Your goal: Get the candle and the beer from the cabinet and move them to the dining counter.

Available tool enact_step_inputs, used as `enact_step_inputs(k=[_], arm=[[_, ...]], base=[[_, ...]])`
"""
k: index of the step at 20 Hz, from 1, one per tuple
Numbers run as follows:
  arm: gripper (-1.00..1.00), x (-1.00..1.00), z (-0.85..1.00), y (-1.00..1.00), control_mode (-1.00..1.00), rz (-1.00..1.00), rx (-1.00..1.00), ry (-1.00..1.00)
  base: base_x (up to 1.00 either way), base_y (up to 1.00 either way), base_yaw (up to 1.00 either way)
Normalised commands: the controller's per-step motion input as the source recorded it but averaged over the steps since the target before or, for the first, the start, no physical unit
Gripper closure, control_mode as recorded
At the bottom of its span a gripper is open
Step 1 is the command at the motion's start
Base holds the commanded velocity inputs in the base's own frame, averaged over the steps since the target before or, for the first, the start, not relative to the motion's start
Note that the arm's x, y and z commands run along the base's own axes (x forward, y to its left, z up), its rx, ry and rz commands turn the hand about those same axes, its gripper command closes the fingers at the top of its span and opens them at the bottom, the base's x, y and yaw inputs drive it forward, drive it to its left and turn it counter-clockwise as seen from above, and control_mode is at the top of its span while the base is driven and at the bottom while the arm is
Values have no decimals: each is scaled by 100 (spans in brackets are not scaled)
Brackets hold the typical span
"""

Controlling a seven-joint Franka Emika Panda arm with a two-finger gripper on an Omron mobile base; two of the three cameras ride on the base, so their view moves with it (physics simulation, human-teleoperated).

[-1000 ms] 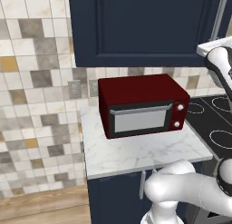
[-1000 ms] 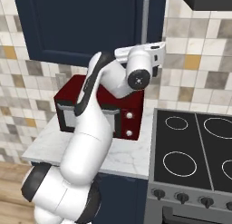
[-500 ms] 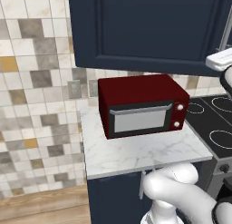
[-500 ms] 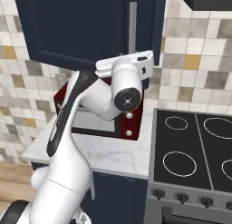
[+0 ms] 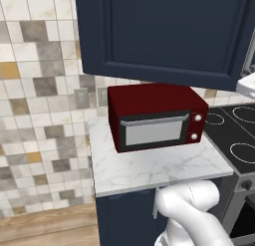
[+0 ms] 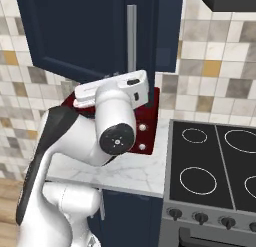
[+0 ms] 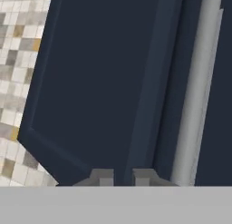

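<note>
The hand is raised right up to the cabinet door, its two finger tips drawn close together with a narrow gap and nothing between them; the silver bar handle stands just to one side of them, apart from both tips. The cabinet door is partly open, but whatever it contains is hidden. Below it, a red microwave sits on the small marble table, its door closed and its window showing nothing inside. The black stove top lies beside it, partly cut off at the frame edge.
</note>
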Motion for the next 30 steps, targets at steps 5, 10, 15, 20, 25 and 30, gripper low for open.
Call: enact_step_inputs(k=[5,10,15,20,25,30], arm=[[-100,-95,-6,15,-100,3,3,0],[-100,-56,3,-75,-100,7,15,0],[-100,5,0,-97,-100,14,12,1],[-100,54,-13,-80,-100,19,11,2],[-100,77,-32,-62,-100,25,9,0],[-100,65,-36,-17,-100,7,-3,1]], base=[[0,0,0],[0,0,0],[0,0,0],[0,0,0],[0,0,0],[0,0,0]])
